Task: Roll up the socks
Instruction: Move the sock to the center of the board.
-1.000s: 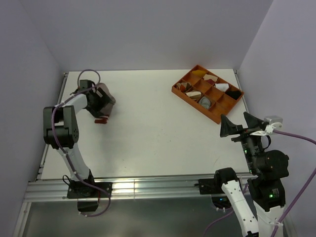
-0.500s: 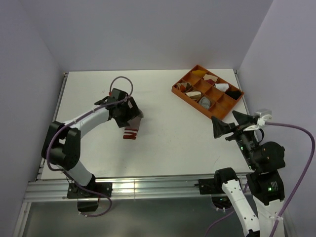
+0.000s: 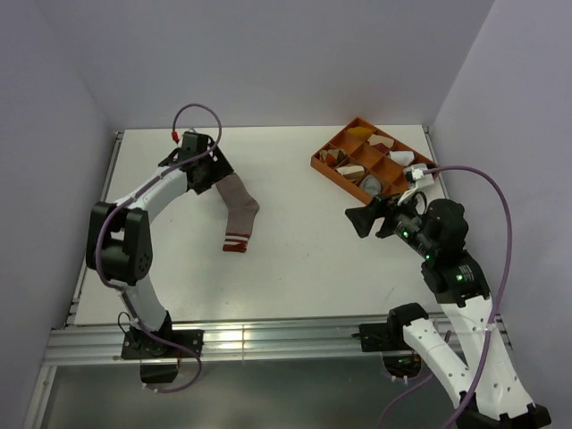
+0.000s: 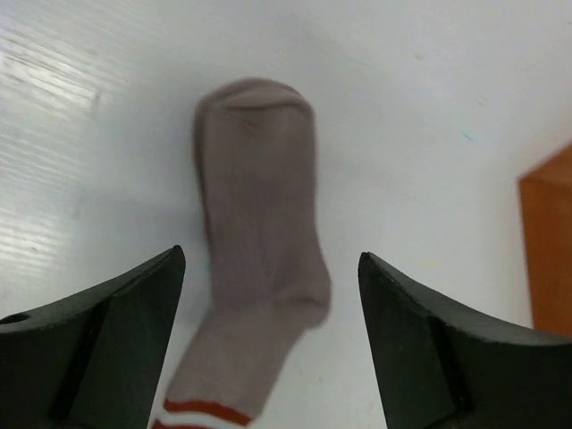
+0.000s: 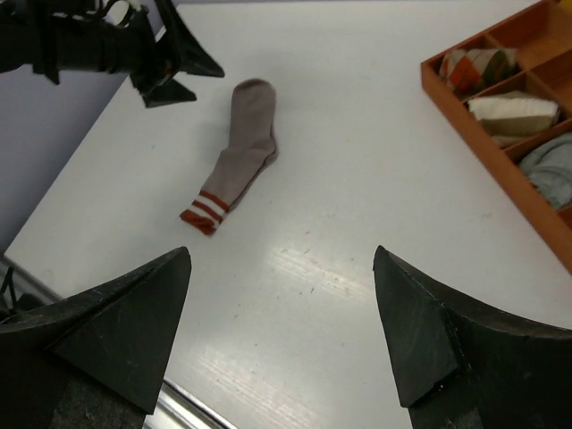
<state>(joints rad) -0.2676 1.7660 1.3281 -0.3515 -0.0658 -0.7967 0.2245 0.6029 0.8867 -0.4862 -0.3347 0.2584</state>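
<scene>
The pinkish-tan sock [image 3: 239, 213] lies flat and stretched out on the white table, its toe toward the back and its red and white striped cuff toward the front. My left gripper [image 3: 217, 172] is open and empty, just behind the toe. In the left wrist view the sock [image 4: 259, 286] lies on the table below and between the spread fingers [image 4: 107, 349]. My right gripper [image 3: 368, 214] is open and empty, above the table near the tray's front corner. Its view shows the sock [image 5: 243, 152] far ahead on the left. No grey sock with dark cuff stripes shows on the table.
An orange divided tray [image 3: 332, 175] with several small cloth bundles stands at the back right; it also shows in the right wrist view [image 5: 483, 150]. The left arm reaches over the table's left side. Purple walls close in the back and both sides.
The left gripper carried the sock rightward, let go of it and drew back; the sock now lies flat. The right arm swung left, in over the table.
</scene>
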